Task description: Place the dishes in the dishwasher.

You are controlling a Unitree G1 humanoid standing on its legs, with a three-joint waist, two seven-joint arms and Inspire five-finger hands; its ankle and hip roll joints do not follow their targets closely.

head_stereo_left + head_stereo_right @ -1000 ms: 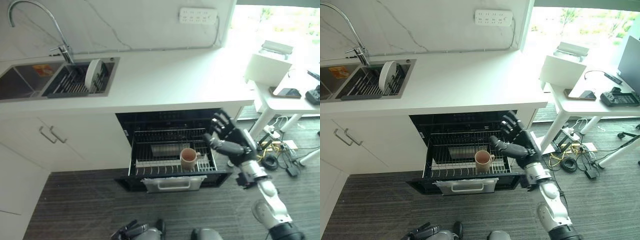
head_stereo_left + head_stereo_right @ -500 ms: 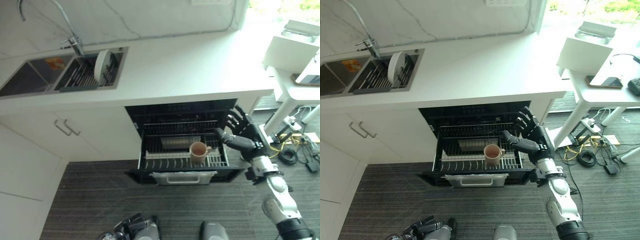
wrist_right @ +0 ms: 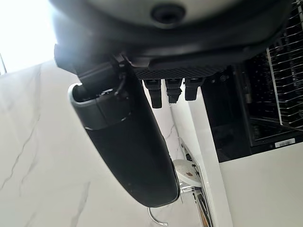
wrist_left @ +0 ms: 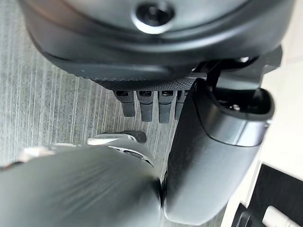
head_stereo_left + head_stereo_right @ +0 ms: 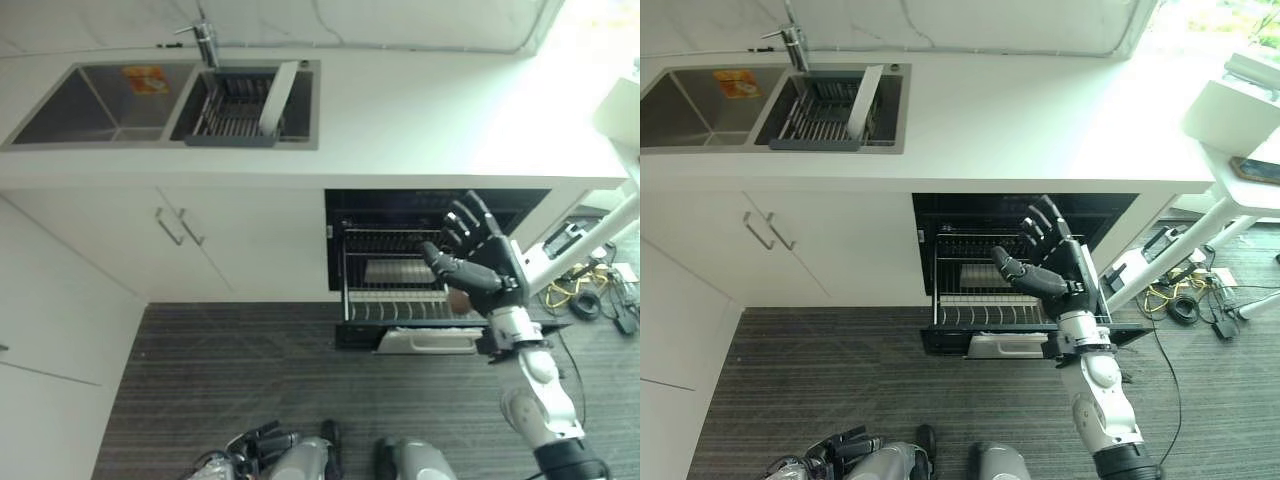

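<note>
Right of frame, right hand (image 5: 480,262) is held with fingers spread, empty, over the pulled-out dishwasher rack (image 5: 985,312); view has swung left, cup now hidden behind hand; plate (image 5: 278,84) is left upright in sink rack (image 5: 235,105), upper centre, next to be fetched

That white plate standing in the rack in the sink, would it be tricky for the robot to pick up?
Probably somewhat. The plate looks like glazed ceramic, so likely stiff, smooth and breakable if dropped. It stands on edge, leaning in the sink rack, so a nudge might tip it over. The right hand is open, down by the dishwasher.
</note>
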